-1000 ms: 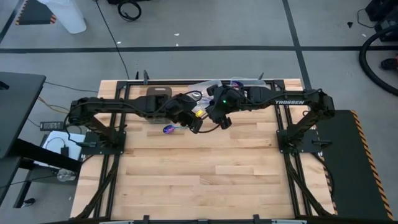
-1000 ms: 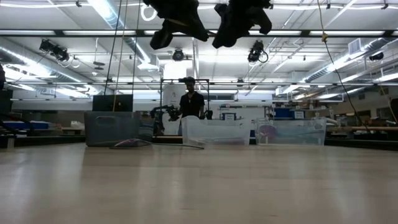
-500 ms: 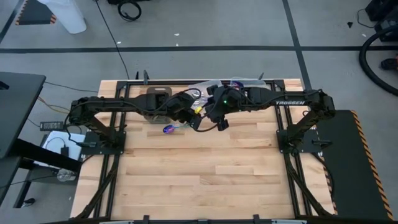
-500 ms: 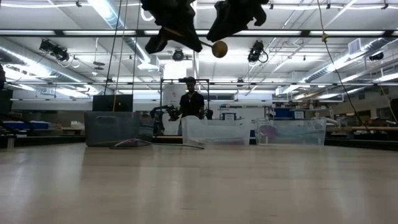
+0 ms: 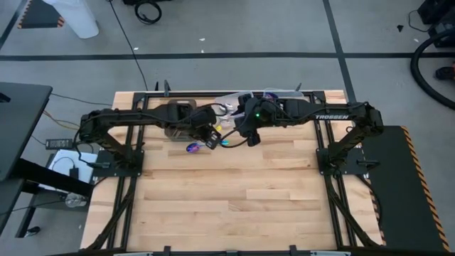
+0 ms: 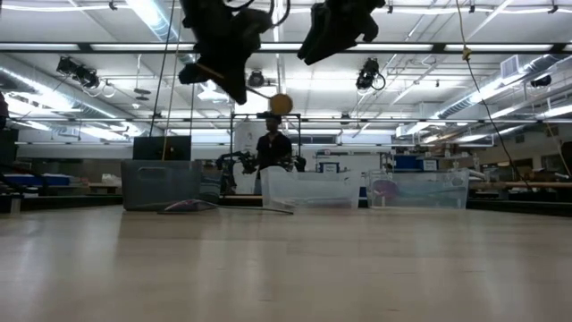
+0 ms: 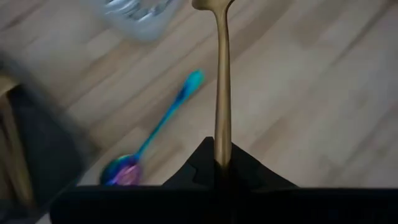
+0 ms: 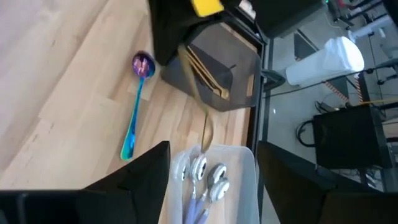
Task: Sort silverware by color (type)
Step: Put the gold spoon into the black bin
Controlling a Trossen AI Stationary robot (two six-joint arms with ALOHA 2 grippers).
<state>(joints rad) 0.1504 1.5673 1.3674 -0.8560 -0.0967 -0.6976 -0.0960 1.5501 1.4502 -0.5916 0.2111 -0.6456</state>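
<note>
Gold spoon point(image 7: 221, 81) now pinched by the left hand point(image 7: 219, 167) above the bench point(image 5: 234, 199), right hand point(image 8: 211, 165) spread nearby; next, probably carrying toward the dark tray point(image 8: 221, 68) with other gold ones.

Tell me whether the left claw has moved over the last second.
Yes. In the low view the left claw, shut on the gold spoon, has shifted left and lower against the ceiling lights, away from the open right claw.

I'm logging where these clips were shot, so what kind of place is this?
Likely a large robotics lab or workshop: open ceiling with strip lights, a wooden table in a metal frame, floor marked with tape lines, benches and bins behind.
</note>
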